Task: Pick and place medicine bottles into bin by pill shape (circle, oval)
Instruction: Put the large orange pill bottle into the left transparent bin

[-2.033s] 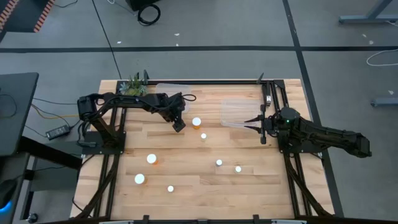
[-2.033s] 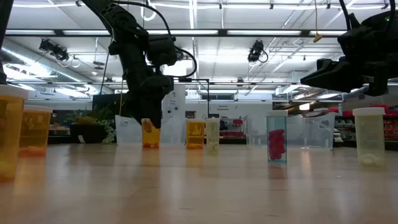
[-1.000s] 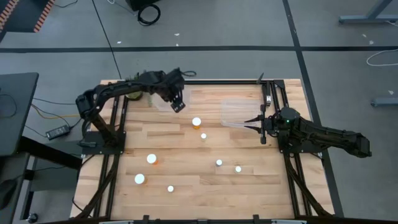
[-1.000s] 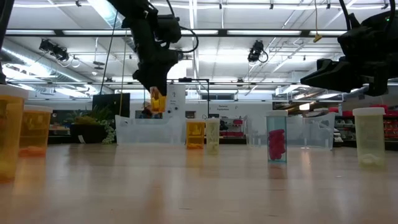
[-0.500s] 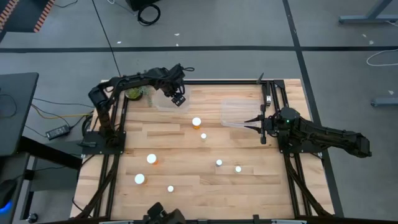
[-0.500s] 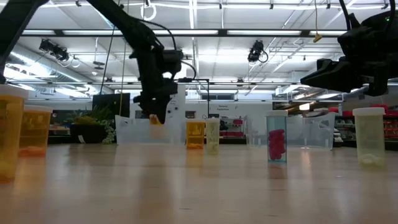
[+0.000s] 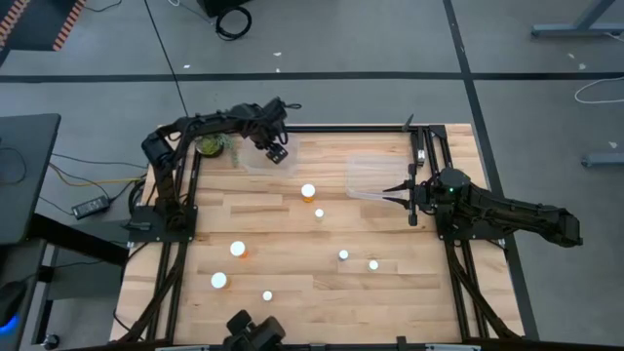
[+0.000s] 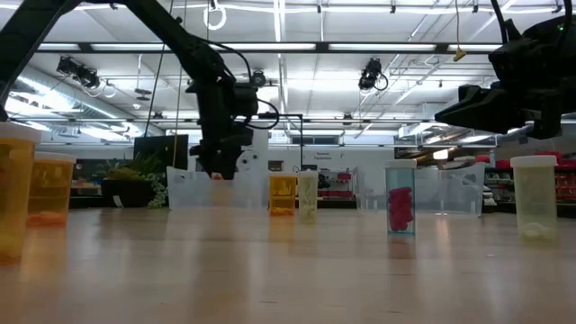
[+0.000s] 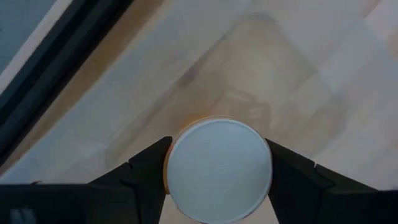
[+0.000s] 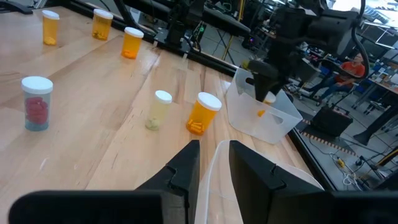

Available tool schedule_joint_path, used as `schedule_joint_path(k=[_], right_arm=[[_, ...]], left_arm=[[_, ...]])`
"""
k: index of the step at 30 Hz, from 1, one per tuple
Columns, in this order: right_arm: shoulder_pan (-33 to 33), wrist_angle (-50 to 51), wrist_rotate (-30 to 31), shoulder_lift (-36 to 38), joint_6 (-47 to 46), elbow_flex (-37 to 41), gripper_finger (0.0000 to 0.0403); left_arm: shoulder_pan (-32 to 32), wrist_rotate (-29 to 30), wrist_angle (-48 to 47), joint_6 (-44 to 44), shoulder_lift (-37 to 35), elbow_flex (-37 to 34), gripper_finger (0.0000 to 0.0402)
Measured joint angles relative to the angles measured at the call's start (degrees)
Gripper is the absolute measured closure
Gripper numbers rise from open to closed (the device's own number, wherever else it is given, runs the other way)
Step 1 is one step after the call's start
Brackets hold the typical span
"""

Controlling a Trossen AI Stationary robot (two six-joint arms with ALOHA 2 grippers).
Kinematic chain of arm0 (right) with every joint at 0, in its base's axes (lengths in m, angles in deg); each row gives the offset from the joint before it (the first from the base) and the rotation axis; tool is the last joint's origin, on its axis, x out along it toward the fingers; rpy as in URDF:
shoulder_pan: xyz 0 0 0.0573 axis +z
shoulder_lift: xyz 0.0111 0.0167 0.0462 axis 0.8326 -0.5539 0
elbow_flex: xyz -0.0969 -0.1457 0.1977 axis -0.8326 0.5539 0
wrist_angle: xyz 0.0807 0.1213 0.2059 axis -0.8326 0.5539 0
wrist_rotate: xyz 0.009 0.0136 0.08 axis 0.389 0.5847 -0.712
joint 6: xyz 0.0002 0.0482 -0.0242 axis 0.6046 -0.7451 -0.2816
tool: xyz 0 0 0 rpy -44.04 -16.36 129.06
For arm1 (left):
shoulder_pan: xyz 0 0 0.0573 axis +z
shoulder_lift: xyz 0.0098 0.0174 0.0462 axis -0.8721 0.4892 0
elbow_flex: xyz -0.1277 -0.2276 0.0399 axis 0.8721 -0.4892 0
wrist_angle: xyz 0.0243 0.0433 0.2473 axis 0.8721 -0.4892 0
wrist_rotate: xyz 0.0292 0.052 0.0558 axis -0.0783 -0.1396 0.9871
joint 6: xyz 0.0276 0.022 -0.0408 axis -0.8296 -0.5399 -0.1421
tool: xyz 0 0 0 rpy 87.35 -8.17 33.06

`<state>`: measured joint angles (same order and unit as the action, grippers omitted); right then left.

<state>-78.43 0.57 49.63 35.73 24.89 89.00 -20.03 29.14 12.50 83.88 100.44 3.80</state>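
Observation:
My left gripper (image 7: 277, 151) is over the clear bin (image 7: 255, 159) at the table's far left, shut on an orange medicine bottle with a white cap (image 9: 217, 169). In the low view the gripper (image 8: 216, 164) is low behind the bin's wall (image 8: 193, 189). My right gripper (image 7: 394, 193) waits, open, at the near edge of a second clear bin (image 7: 375, 174), whose rim (image 10: 210, 171) shows between its fingers. I cannot tell whether they touch it. Several white-capped bottles stand upright on the table, among them an orange one (image 7: 308, 191) and a pale one (image 7: 319, 213). My left gripper pinches the bottle between its two fingers (image 9: 146, 169), one on each side just under the white cap's rim (image 9: 169, 180). The fingers come from above, pointing down. The bottle is upright, inside the bin's walls. Whether its base rests on the bin floor is hidden.
More bottles stand toward the near side (image 7: 237, 250), (image 7: 219, 281), (image 7: 267, 295), (image 7: 343, 254), (image 7: 373, 264). A small plant (image 7: 209, 146) sits at the far left corner. A dark object (image 7: 252, 330) shows at the table's near edge.
My left gripper, still shut on the orange bottle, has moved toward the table's far edge. The bottle has gone from in front of the left bin to behind its wall. A dark object has appeared at the near edge.

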Motion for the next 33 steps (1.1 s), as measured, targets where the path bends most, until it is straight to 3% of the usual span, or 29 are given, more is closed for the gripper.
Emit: schedule_joint_path(k=[17, 22, 33], right_arm=[[0.01, 0.0, 0.01, -0.01, 0.0, 0.0, 0.031], [0.0, 0.0, 0.02, 0.0, 0.0, 0.0, 0.031], [0.02, 0.0, 0.0, 0.0, 0.02, 0.0, 0.031]], left_arm=[[5.93, 0.36, -4.17, -2.75, -0.02, -0.02, 0.0163], [5.83, 0.29, -4.41, -3.8, -0.02, 0.05, 0.0143], [4.91, 1.65, -13.27, -5.1, -0.02, 8.55, 0.0122]])
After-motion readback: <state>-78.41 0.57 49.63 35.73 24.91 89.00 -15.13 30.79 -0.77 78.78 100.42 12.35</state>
